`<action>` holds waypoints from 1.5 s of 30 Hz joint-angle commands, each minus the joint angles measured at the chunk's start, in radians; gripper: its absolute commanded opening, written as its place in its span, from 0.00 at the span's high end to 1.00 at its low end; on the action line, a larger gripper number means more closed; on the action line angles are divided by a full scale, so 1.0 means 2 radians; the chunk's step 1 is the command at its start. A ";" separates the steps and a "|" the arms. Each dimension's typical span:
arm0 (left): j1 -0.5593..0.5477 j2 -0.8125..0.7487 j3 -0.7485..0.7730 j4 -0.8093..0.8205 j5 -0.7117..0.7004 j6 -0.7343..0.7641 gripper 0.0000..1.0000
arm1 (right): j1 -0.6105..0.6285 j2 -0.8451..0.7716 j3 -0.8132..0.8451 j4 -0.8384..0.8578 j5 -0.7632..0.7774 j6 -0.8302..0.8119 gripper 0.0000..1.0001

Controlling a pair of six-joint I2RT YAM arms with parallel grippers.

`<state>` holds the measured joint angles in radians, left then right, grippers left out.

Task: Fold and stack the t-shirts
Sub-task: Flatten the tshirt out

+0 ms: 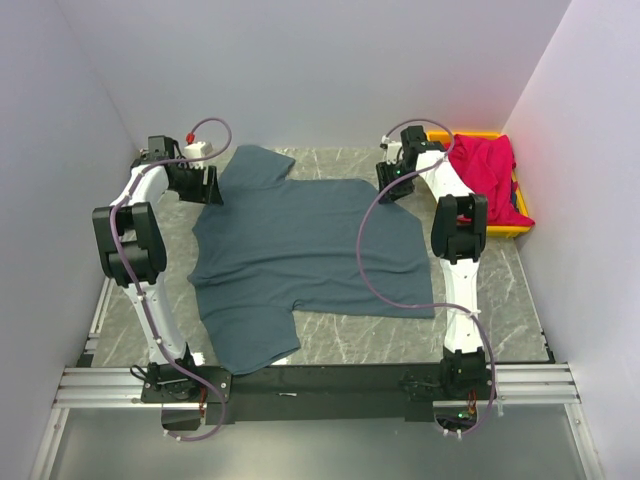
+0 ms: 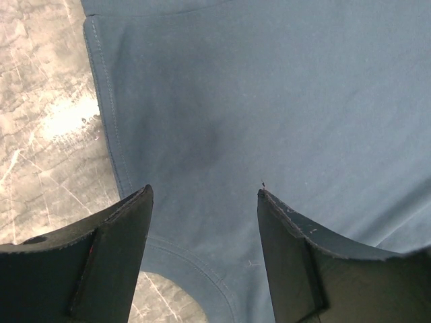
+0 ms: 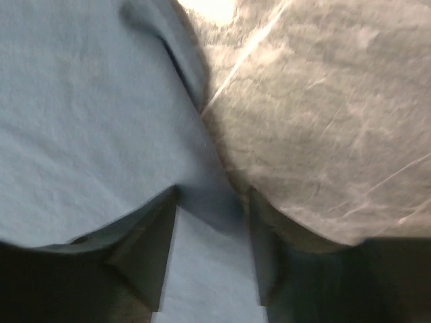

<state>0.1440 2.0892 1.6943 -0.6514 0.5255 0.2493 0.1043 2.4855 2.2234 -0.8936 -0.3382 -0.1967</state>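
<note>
While a dark slate blue-grey short-sleeved cloth t-shirt (image 1: 300,250) lies flat mid-way across the grey marble tabletop (image 1: 480,300), the left gripper (image 2: 203,190) hovers spread and empty and the right gripper closes on the cloth near the far edge. Limp and light, it likely needs hem pinches. A crumpled crimson red t-shirt (image 1: 485,165) fills the yellow plastic bin (image 1: 500,232) at the far-right corner.

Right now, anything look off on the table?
Nothing damaged or spilled. The blue-grey t-shirt lies flat but skewed to the table edges. The red t-shirt is crumpled in the yellow bin, draping over its rim. Left claw is open over the blue-grey shirt's far side, and right claw is closing on the cloth there.
</note>
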 commanded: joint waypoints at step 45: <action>-0.001 -0.057 -0.076 0.015 0.010 0.013 0.33 | 0.141 -0.147 -0.148 0.026 -0.056 0.063 0.59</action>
<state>0.1440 2.0274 1.5394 -0.6323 0.5262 0.2676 0.3801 2.1212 1.9018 -0.8402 -0.4583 -0.1081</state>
